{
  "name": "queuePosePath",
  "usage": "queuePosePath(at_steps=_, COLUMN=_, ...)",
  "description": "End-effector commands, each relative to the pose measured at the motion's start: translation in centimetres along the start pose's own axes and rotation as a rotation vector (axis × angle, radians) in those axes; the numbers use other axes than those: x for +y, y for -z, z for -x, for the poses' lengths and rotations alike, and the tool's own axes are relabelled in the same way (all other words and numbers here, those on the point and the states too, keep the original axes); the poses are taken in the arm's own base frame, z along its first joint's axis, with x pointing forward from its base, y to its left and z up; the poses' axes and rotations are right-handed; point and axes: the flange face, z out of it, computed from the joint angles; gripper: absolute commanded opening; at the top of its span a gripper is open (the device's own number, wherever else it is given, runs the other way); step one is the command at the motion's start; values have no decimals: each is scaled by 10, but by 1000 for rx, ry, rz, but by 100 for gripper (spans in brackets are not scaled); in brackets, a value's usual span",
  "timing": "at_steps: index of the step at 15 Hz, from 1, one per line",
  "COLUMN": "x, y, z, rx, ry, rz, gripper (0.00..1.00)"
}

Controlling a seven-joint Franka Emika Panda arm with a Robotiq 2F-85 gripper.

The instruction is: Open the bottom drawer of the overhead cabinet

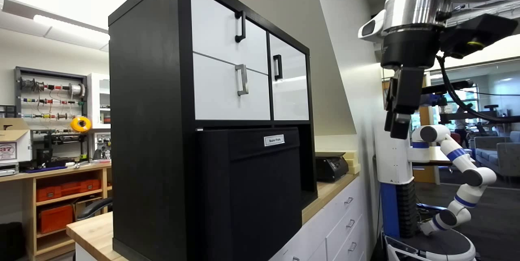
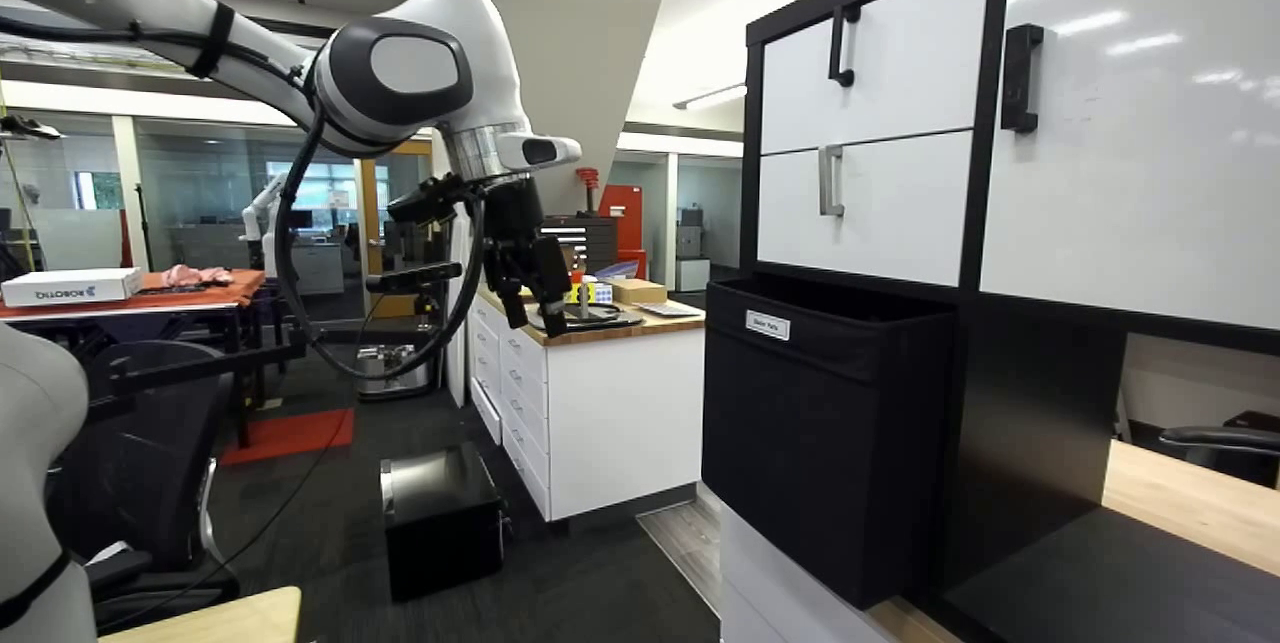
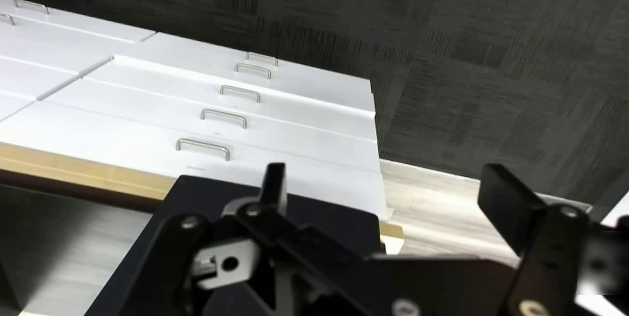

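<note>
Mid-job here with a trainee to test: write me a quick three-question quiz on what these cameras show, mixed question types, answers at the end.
1. Multiple choice: in both exterior views, what colour is the bar handle on the bottom drawer of the black-framed cabinet?
A) black
B) silver
C) red
2. True or false: that drawer is already pulled out.
3. Fill in the blank, open or shut: in the wrist view, the gripper is ____.

Key:
1. B, silver.
2. False; the drawer sits closed in the cabinet.
3. Open; its jaws stand well apart.
</note>
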Motion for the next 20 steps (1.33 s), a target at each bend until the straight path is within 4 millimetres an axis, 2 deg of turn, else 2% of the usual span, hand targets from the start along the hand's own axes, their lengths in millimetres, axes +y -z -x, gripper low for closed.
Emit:
queuePosePath(at_steps=1, x=11, y=29, z=-9, rx=140, ry=-44, rz=17, gripper=100)
queuePosePath(at_steps=5, x=8, y=44, z=-18, rx=240, ry=-57, rz=21, gripper=100)
queuePosePath(at_steps=6, x=8, y=34, z=-19, rx=194, ry=-27, rz=5, gripper=100)
queuePosePath(at_steps=13, x=7, y=35, z=-21, rx=209, ry=-43, rz=6, gripper=100)
queuePosePath(at_steps=20, x=35, y=40, z=-57, rx=245, ry=-83, rz=49, gripper=100)
